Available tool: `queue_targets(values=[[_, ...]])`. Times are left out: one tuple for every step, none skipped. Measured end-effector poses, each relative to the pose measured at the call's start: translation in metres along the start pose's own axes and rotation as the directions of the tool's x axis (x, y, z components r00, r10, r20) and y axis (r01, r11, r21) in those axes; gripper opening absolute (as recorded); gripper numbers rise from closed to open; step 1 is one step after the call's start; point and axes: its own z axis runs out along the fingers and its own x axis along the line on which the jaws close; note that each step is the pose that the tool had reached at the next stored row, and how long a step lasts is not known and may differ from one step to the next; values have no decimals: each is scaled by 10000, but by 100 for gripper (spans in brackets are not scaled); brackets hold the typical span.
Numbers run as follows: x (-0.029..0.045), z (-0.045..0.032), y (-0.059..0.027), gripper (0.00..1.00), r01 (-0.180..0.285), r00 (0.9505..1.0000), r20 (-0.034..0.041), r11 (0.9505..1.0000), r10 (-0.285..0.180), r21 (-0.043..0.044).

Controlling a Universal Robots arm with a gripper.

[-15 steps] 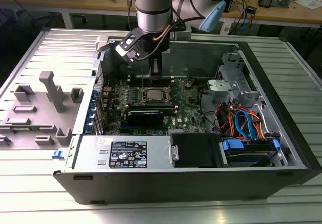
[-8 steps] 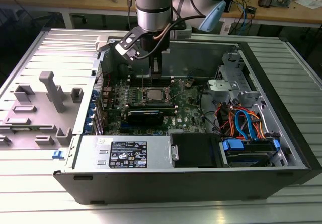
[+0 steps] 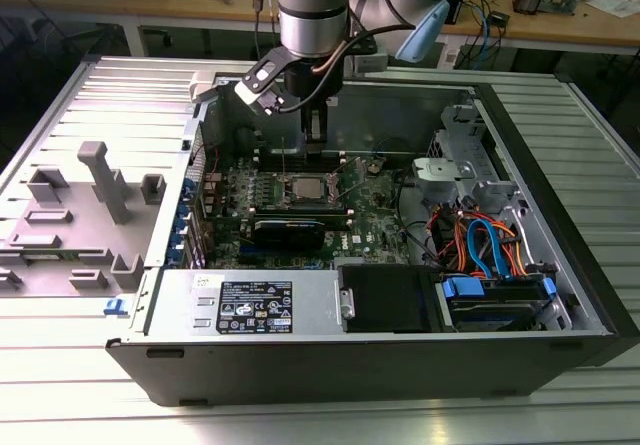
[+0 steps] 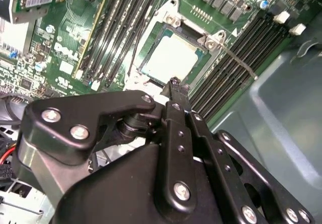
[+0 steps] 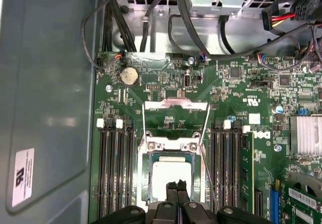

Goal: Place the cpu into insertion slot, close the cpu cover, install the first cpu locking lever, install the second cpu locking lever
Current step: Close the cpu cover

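The cpu point(image 5: 168, 176) lies flat in the insertion slot point(image 5: 147, 183), its dull silver top showing in both wrist views point(image 4: 168, 58). In the exterior view it sits at the middle of the green board point(image 3: 300, 191). The cpu cover point(image 5: 176, 103) is swung open beyond the slot, green board visible through its window. Two thin wire locking levers point(image 5: 142, 128) point(image 5: 206, 133) stand raised beside it; one lever point(image 4: 240, 60) sticks out past the memory slots. My gripper point(image 5: 177, 186) hangs just above the cpu's edge with its fingers pressed together, holding nothing. The exterior view places the gripper point(image 3: 316, 145) right behind the slot.
Long black memory slots point(image 5: 114, 168) point(image 5: 229, 168) flank the socket. A silver heatsink point(image 5: 307, 136) and a card point(image 5: 302, 204) stand to one side. Black cables point(image 5: 151, 22) hang over the board's far end. The grey case wall point(image 5: 45, 108) runs close alongside.
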Motion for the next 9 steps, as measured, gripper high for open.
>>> queue_targets(values=[[0, 1, 13, 11, 1, 10000, 0, 10000, -1, 15], [-1, 1, 26, 11, 0, 10000, 0, 10000, 0, 27], [-1, 1, 35, 11, 0, 10000, 0, 10000, 0, 30], [-2, 2, 40, 11, 0, 10000, 0, 10000, 0, 31], [-2, 2, 40, 11, 0, 10000, 1, 10000, 0, 32], [-1, 2, 40, 11, -1, 10000, 0, 10000, 1, 32], [-1, 2, 42, 11, 0, 10000, 0, 10000, 0, 32], [-1, 2, 45, 11, 0, 10000, 1, 10000, 0, 32], [-1, 2, 46, 11, 1, 10000, 0, 10000, -1, 32]])
